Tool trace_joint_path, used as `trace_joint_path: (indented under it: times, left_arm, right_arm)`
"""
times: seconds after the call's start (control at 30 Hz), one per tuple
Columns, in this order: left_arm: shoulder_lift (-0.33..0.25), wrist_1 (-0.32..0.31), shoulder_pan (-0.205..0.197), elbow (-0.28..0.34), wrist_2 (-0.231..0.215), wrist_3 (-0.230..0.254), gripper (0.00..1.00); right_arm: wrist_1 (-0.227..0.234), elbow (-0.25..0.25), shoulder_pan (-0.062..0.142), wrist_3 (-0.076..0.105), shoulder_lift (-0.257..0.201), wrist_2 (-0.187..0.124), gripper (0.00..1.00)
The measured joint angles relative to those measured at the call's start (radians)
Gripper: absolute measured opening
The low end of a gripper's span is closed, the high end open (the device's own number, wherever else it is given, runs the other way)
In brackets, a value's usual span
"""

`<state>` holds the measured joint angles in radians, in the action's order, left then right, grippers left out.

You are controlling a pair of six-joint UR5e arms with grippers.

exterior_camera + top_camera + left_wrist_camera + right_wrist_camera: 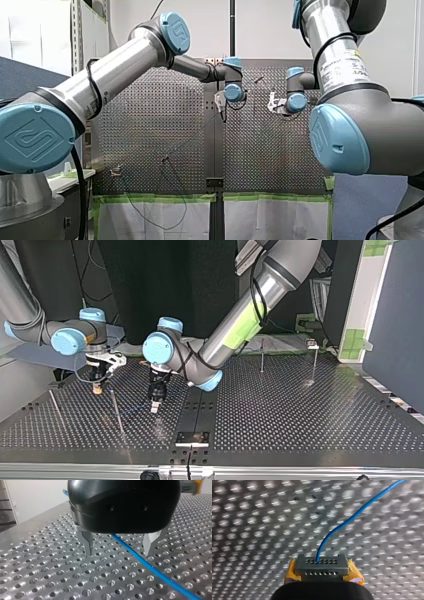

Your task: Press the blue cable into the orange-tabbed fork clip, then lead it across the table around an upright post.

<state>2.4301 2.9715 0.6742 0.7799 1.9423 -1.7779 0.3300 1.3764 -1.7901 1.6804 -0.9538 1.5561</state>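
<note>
Left wrist view: my left pincer point(119, 548) was open astride the blue cable point(150, 570), which ran along the table point(50, 575) toward 5 o'clock. Right wrist view: my right pincer point(322, 567) was shut on it, the cable leaving toward 1 o'clock. I judged it thin, light and springy, best pinched close to where it must seat.

The blue cable point(150, 567) passes out of sight behind my left tool's point(119, 553) black body (far end unseen).
</note>
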Motion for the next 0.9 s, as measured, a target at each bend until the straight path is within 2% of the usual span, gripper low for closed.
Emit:
trace_joint_path:
  times: [0.33, 0.6, 0.7, 0.9]
  left_arm:
    - [0.000, -0.001, 0.000, 0.000, 0.006, 0.000, 1.00]
    - [-0.001, -0.001, 0.000, 0.000, 0.016, 0.000, 1.00]
    - [-0.001, -0.001, 0.000, 0.000, 0.017, 0.000, 1.00]
    - [0.000, 0.001, -0.002, 0.000, 0.020, 0.000, 1.00]
  right_arm:
    - [0.078, 0.052, 0.032, -0.005, 0.068, -0.014, 0.00]
    - [0.102, 0.068, 0.046, 0.005, 0.135, -0.008, 0.00]
    - [0.116, 0.082, 0.049, 0.017, 0.157, 0.003, 0.00]
    - [0.162, 0.120, 0.062, 0.061, 0.199, 0.021, 0.00]
